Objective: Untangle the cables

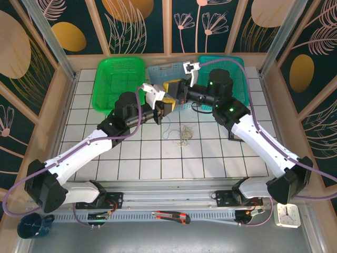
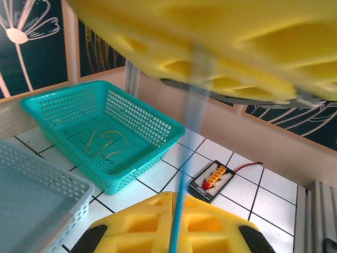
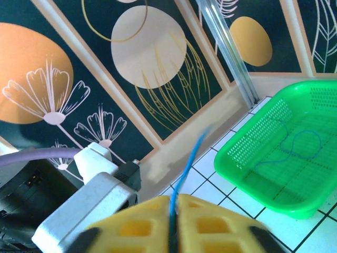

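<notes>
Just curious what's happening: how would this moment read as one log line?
left gripper: shut on blue cable | right gripper: pinching same cable | tangle: on table

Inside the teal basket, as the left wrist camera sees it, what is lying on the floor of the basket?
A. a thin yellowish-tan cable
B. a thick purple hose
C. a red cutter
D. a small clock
A: a thin yellowish-tan cable lies in loose loops on the perforated floor of the teal basket, and nothing else can be seen inside it.
</notes>
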Robot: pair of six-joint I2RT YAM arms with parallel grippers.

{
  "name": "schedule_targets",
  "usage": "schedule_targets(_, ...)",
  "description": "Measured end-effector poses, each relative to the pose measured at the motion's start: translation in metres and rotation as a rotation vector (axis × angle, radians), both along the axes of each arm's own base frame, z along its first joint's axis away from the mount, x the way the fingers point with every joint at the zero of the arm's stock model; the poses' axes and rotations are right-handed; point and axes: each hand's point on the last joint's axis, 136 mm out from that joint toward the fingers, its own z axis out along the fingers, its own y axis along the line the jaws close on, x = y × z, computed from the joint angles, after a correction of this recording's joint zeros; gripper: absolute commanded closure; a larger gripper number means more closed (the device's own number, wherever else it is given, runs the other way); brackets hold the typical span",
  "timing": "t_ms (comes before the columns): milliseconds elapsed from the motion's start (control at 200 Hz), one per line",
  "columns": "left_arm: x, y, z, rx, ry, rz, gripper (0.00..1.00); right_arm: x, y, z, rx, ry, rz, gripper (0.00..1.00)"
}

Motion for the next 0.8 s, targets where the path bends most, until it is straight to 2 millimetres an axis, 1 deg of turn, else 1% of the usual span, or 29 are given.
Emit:
schedule_targets(35,0.004,0.004,0.001,-0.001,-0.002,0.021,1.00,0.001,-0.001,0.000,0.000,0.000,-0.006,0.42)
schedule_targets(75,0.009,0.009,0.002,-0.003,-0.002,0.042,1.00,0.003,-0.002,0.001,-0.001,-0.004,-0.020,0.35)
schedule_targets(165,0.026,0.025,0.006,-0.004,-0.007,0.109,1.00,0.006,-0.010,0.005,0.006,-0.013,-0.051,0.27)
schedule_targets(180,0.029,0.028,0.008,-0.005,-0.009,0.123,1.00,0.008,-0.013,0.006,0.010,-0.009,-0.064,0.25)
schedule_targets(220,0.037,0.037,0.015,-0.011,-0.016,0.152,1.00,0.009,-0.020,0.008,0.014,-0.015,-0.083,0.23)
schedule_targets(295,0.055,0.054,0.042,-0.033,-0.047,0.210,1.00,0.011,-0.035,0.011,0.026,-0.016,-0.125,0.22)
schedule_targets(355,0.071,0.069,0.072,-0.061,-0.090,0.256,1.00,0.013,-0.048,0.012,0.037,-0.015,-0.160,0.21)
schedule_targets(370,0.075,0.073,0.082,-0.071,-0.105,0.270,1.00,0.013,-0.051,0.011,0.037,-0.015,-0.167,0.21)
schedule_targets(445,0.096,0.094,0.114,-0.096,-0.153,0.332,1.00,0.015,-0.067,0.008,0.047,-0.005,-0.207,0.21)
schedule_targets(505,0.112,0.109,0.134,-0.107,-0.179,0.376,1.00,0.017,-0.077,0.002,0.052,0.008,-0.236,0.20)
schedule_targets(545,0.125,0.119,0.142,-0.109,-0.190,0.406,1.00,0.018,-0.083,-0.003,0.052,0.017,-0.253,0.20)
schedule_targets(600,0.141,0.132,0.149,-0.108,-0.197,0.436,1.00,0.019,-0.090,-0.010,0.052,0.037,-0.272,0.20)
schedule_targets(646,0.154,0.141,0.151,-0.107,-0.196,0.459,1.00,0.020,-0.095,-0.017,0.048,0.050,-0.287,0.20)
schedule_targets(716,0.175,0.153,0.151,-0.111,-0.181,0.477,1.00,0.022,-0.101,-0.027,0.040,0.068,-0.311,0.20)
schedule_targets(801,0.194,0.162,0.148,-0.116,-0.157,0.484,1.00,0.023,-0.106,-0.038,0.030,0.084,-0.329,0.20)
